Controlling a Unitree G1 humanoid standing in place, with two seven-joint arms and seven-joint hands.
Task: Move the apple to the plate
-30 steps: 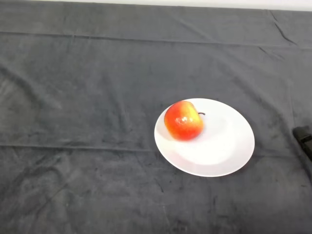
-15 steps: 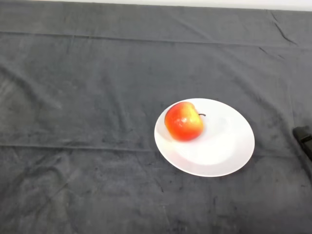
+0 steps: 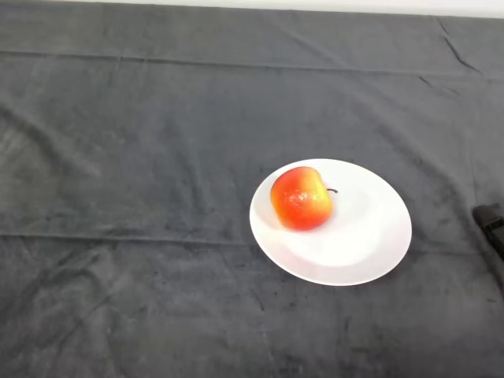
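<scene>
Apple (image 3: 300, 198) sits on the white plate (image 3: 362, 244), left-of-centre, close to the far-left rim, stem pointing right. Plate rests on the dark cloth over the table (image 3: 142, 157). My left hand isn't in view, so can't tell whether it's wide or closed. Task looks done to me. Risk from here: apple's round and off-centre, so any bump to the table or tug on the cloth could roll it over the rim. Dark object (image 3: 491, 222) at right edge, can't ID it.
</scene>
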